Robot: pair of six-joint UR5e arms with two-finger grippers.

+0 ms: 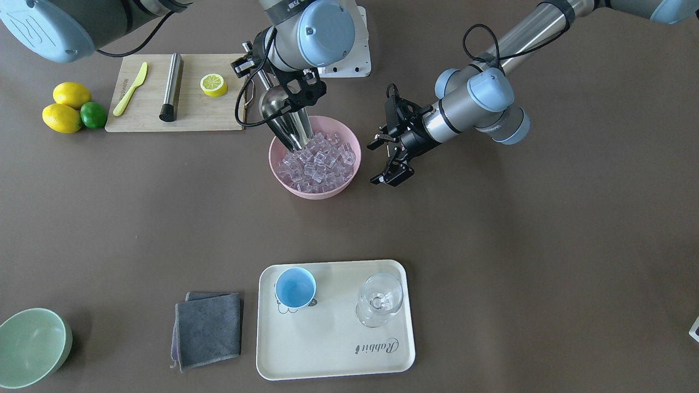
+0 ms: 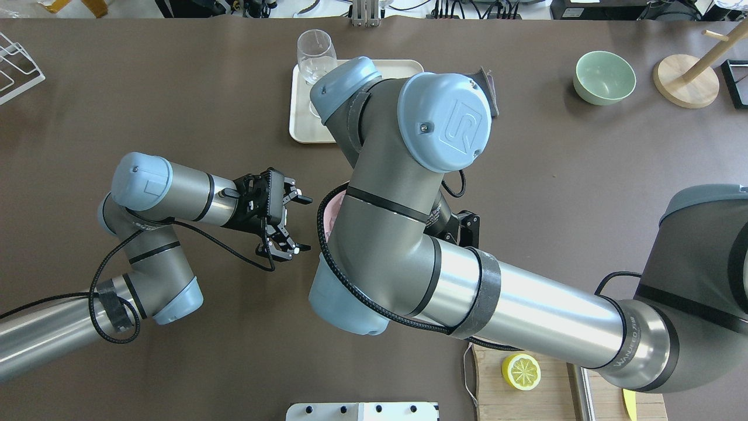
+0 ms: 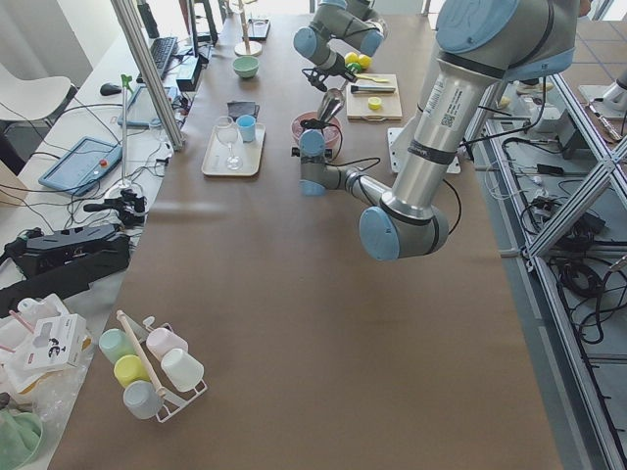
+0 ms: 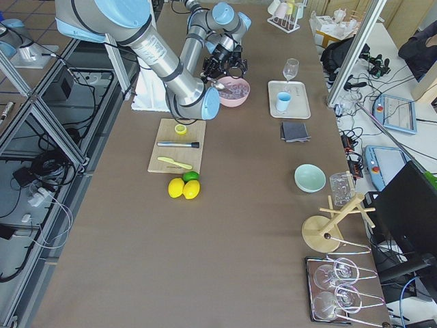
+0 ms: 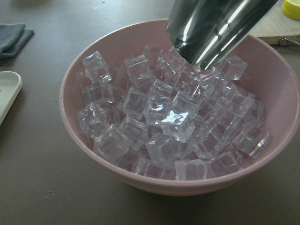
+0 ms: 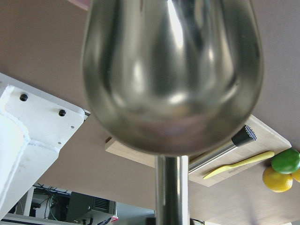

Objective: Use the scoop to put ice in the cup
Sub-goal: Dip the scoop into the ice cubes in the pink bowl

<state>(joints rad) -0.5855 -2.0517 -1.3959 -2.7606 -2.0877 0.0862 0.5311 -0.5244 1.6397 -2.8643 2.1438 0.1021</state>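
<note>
The ice (image 1: pixel 319 164) fills a pink bowl (image 1: pixel 354 143) at mid-table; the left wrist view shows the cubes (image 5: pixel 164 122) close up. My right gripper (image 1: pixel 299 94) is shut on the handle of the steel scoop (image 1: pixel 285 121). The scoop slants down with its tip (image 5: pixel 201 51) in the ice at the bowl's robot-side edge. Its trough (image 6: pixel 173 70) fills the right wrist view. My left gripper (image 1: pixel 378 162) is open and empty just beside the bowl. The light-blue cup (image 1: pixel 295 287) stands empty on a cream tray (image 1: pixel 333 371) on the operators' side.
A clear stemmed glass (image 1: pixel 379 299) stands on the tray beside the cup. A grey cloth (image 1: pixel 208 329) and a pale green bowl (image 1: pixel 33 346) lie to one side of the tray. A cutting board (image 1: pixel 196 117) holds a steel rod (image 1: pixel 171 86), a yellow knife and a lemon half; lemons and a lime (image 1: pixel 93 114) sit beside it.
</note>
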